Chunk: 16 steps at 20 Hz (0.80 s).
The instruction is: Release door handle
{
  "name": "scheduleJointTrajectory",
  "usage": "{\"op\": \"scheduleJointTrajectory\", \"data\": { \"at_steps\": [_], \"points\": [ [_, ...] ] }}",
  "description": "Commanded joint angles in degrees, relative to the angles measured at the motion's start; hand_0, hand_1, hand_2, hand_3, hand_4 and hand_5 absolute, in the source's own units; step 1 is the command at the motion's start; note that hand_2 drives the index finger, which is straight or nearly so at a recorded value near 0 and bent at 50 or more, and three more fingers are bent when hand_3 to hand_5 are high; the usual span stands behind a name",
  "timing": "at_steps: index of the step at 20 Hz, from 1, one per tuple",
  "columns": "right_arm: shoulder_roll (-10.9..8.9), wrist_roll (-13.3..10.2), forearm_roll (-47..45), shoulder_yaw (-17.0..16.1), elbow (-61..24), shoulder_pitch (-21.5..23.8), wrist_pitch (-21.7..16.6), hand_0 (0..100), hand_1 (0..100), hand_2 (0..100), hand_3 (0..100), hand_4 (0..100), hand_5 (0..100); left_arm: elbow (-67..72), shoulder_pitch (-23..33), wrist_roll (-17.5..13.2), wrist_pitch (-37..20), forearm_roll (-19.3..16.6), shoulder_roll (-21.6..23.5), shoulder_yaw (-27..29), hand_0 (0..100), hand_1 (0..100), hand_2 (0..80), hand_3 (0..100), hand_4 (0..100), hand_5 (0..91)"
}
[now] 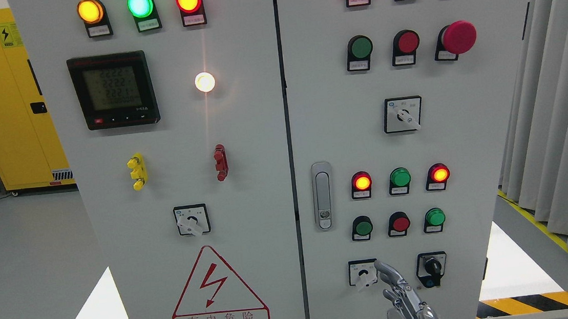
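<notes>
One hand (404, 298) of ours, the right, rises at the bottom edge, fingers loosely extended and holding nothing. We judge the release done: the door handle (322, 195) sits flush well above-left, untouched.

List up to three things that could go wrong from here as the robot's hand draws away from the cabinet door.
1. The right hand, fingers relaxed and holding nothing, sits right beside the lower white rotary switch; a stray finger might turn it.
2. The black key switch is close on its other side and could be brushed.
3. The door handle lies flush, so the door may not be latched.
</notes>
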Motion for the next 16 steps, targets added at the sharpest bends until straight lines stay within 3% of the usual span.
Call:
{"op": "scheduleJointTrajectory", "data": {
  "at_steps": [1, 11, 12, 14, 16],
  "points": [
    [-0.14, -0.04, 0.00, 0.42, -0.01, 0.17, 0.01, 29, 10, 0, 0, 0, 0, -0.88, 0.00, 0.00, -0.03, 0.00, 0.00, 0.00, 12, 56, 0.0, 0, 0, 0.0],
    [-0.23, -0.04, 0.35, 0.33, -0.01, -0.27, 0.01, 28, 14, 0, 1, 2, 0, -0.88, 0.00, 0.00, -0.03, 0.00, 0.00, 0.00, 12, 56, 0.0, 0, 0, 0.0],
    [-0.23, -0.04, 0.61, 0.33, 0.08, -0.45, 0.01, 25, 25, 0, 17, 28, 19, -0.88, 0.00, 0.00, -0.03, 0.00, 0.00, 0.00, 12, 56, 0.0, 0, 0, 0.0],
    [-0.23, -0.12, 0.70, 0.33, 0.08, -0.62, 0.01, 28, 36, 0, 45, 57, 55, -0.88, 0.00, 0.00, -0.03, 0.00, 0.00, 0.00, 12, 56, 0.0, 0, 0, 0.0],
    [-0.23, -0.21, 1.57, 0.33, 0.17, -1.24, -0.08, 36, 38, 0, 72, 82, 84, -0.88, 0.00, 0.00, -0.03, 0.00, 0.00, 0.00, 12, 56, 0.0, 0, 0, 0.0]
  ]
}}
